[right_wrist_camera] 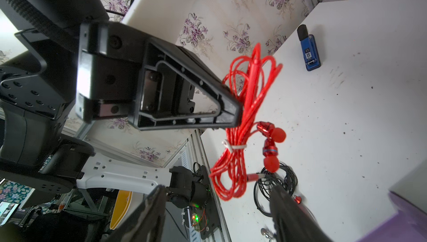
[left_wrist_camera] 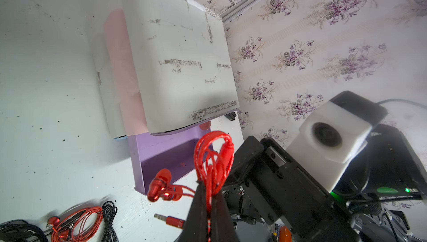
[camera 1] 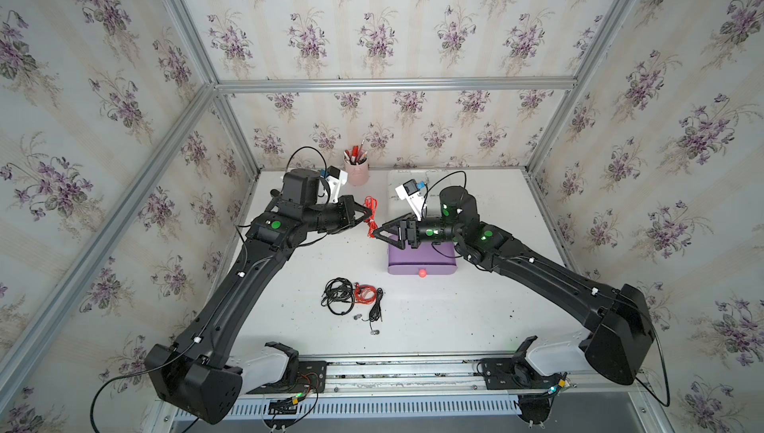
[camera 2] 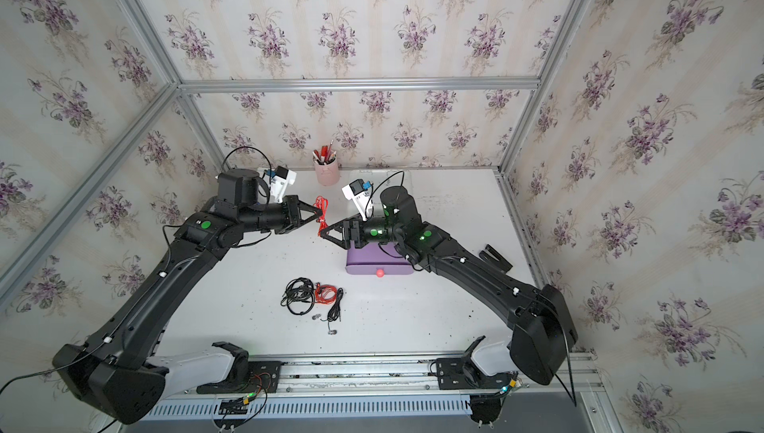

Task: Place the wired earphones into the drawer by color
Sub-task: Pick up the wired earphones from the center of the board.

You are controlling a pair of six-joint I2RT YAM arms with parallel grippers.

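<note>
A red bundle of wired earphones [camera 1: 371,216] [camera 2: 321,214] hangs in the air with my left gripper [camera 1: 368,215] [left_wrist_camera: 209,197] shut on its cable. Its earbuds [left_wrist_camera: 159,185] and jack plug [left_wrist_camera: 171,219] dangle below. My right gripper [camera 1: 374,236] [right_wrist_camera: 218,190] stands open, and the bundle's lowest loop [right_wrist_camera: 227,190] hangs between its fingertips without touching them. The drawer unit [left_wrist_camera: 180,56] is behind, with its purple drawer [camera 1: 421,263] [camera 2: 372,261] pulled open under my right wrist. More earphones lie on the table: black [camera 1: 339,294], red [camera 1: 366,293] and another black coil [camera 1: 376,307].
A pink pen cup [camera 1: 357,172] stands at the back wall left of the drawer unit. A small blue object [right_wrist_camera: 309,51] lies on the table's back left. A flat black part [camera 2: 496,257] lies on the table to the right.
</note>
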